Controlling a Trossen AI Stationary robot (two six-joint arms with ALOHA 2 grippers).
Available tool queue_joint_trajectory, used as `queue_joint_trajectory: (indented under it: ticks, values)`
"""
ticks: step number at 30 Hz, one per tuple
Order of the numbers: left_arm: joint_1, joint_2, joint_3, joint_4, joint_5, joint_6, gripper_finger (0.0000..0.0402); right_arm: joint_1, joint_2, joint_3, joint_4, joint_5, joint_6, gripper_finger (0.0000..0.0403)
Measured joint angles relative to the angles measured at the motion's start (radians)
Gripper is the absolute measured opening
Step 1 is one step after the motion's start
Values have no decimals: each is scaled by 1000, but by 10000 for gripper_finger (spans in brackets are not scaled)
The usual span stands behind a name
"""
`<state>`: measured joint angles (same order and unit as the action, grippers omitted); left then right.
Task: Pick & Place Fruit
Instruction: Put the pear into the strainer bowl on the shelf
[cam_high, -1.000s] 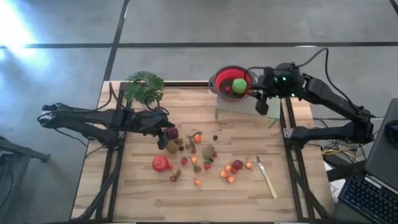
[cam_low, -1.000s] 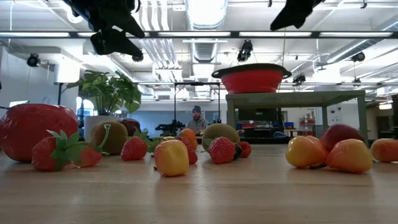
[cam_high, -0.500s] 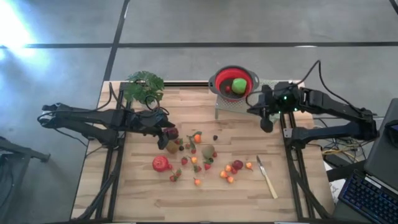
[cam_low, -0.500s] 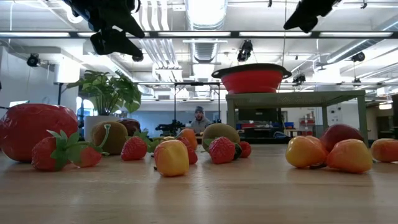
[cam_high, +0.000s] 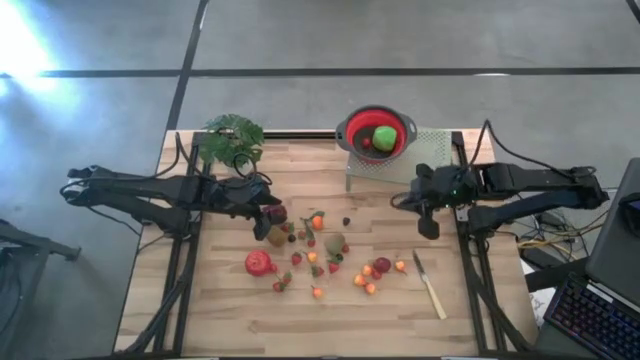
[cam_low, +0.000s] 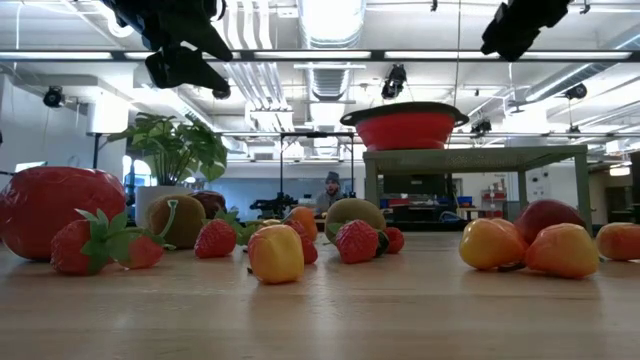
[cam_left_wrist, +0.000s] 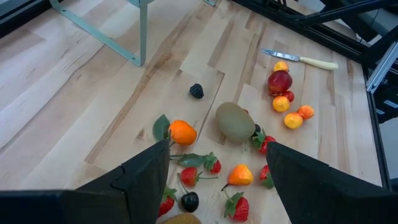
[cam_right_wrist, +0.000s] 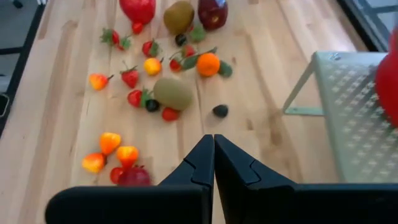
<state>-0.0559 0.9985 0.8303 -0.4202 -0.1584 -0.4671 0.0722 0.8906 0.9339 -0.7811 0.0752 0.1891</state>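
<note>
From my console, nearest in the low view lie a strawberry and some yellow-orange fruits; the fruit scatter (cam_high: 320, 250) sits mid-table, with the knife (cam_high: 430, 285) to its right. I count roughly twenty loose fruits there, two kiwis (cam_left_wrist: 235, 121) and one blackberry (cam_left_wrist: 196, 91) among them, though small ones overlap and resist an exact count.

The left gripper (cam_high: 268, 212) hovers over the scatter's left edge, fingers spread and empty. The right gripper (cam_right_wrist: 212, 163) has its fingers pressed together, holding nothing, above the table between rack and scatter.

Farther back, one red colander (cam_high: 376, 134) on a mesh rack (cam_high: 432, 150) holds a green fruit (cam_high: 384, 138) and a small red one.

I judge a delivery is complete; next, the right arm must reopen over a loose fruit.
</note>
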Motion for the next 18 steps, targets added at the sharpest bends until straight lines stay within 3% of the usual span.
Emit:
queue_joint_trajectory:
  ticks: [13, 18]
  values:
    - [0, 0, 0, 0, 0, 0, 273, 307, 46, -7, 0, 257, 231, 8]
    - [0, 0, 0, 0, 0, 0, 273, 389, 116, -7, -2, 273, 279, 8]
